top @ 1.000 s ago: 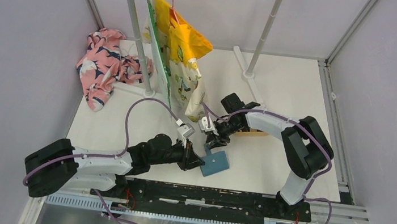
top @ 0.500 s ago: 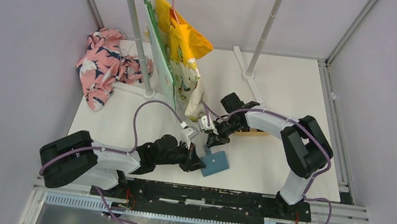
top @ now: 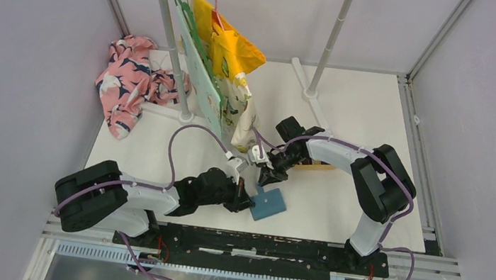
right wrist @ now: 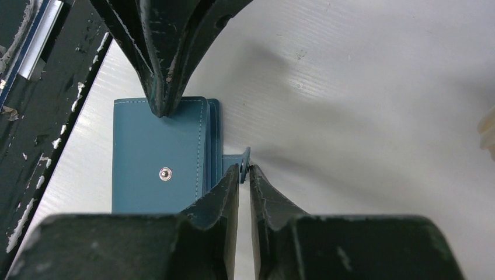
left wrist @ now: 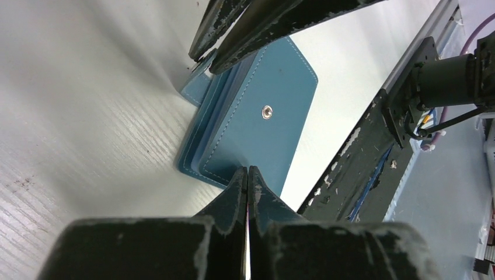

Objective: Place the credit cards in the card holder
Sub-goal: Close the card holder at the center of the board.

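Observation:
The card holder (top: pixel 269 204) is a teal-blue wallet lying closed on the white table, its snap stud facing up (left wrist: pixel 267 111). My left gripper (left wrist: pixel 248 170) is shut, and its tips rest on the wallet's left edge (top: pixel 247 201). My right gripper (right wrist: pixel 245 169) is closed on the wallet's small snap tab (right wrist: pixel 236 158), which stands upright between its tips. In the top view this gripper (top: pixel 263 180) sits just behind the wallet's far corner. The credit cards are out of view.
A garment rack (top: pixel 167 23) with hanging yellow and green bags (top: pixel 228 73) stands behind the arms. A pink floral cloth (top: pixel 129 81) lies at the back left. A tan object (top: pixel 322 166) peeks from under the right arm. A black rail (top: pixel 275 247) runs along the near edge.
My left arm has come down beside the wallet and its jaws have shut. My right gripper's jaws have narrowed onto the snap tab. The wallet has barely moved.

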You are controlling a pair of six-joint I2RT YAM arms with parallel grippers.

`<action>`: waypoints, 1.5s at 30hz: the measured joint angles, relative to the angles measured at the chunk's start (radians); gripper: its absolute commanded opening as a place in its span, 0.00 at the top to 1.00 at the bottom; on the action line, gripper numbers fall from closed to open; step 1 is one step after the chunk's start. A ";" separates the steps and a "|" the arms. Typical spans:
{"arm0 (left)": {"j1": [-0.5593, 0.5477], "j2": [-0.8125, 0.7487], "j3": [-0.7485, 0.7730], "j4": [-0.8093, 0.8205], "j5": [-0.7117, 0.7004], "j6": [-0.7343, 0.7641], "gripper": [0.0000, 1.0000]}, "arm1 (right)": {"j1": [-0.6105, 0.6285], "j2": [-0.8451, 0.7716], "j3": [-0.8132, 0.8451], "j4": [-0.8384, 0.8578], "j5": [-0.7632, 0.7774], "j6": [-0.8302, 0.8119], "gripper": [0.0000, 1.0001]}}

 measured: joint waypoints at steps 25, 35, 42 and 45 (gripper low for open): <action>0.000 0.039 0.030 -0.016 -0.003 -0.002 0.98 | 0.000 -0.008 0.000 -0.006 -0.014 0.010 0.82; 0.000 0.042 0.031 -0.016 -0.004 -0.002 0.98 | 0.000 -0.020 0.001 -0.007 -0.012 0.012 0.81; 0.000 0.044 0.033 -0.017 -0.008 -0.002 0.98 | 0.000 -0.023 0.002 -0.008 -0.010 0.012 0.86; 0.000 0.044 0.035 -0.019 -0.008 -0.002 0.98 | 0.000 -0.023 0.002 -0.009 -0.009 0.012 0.96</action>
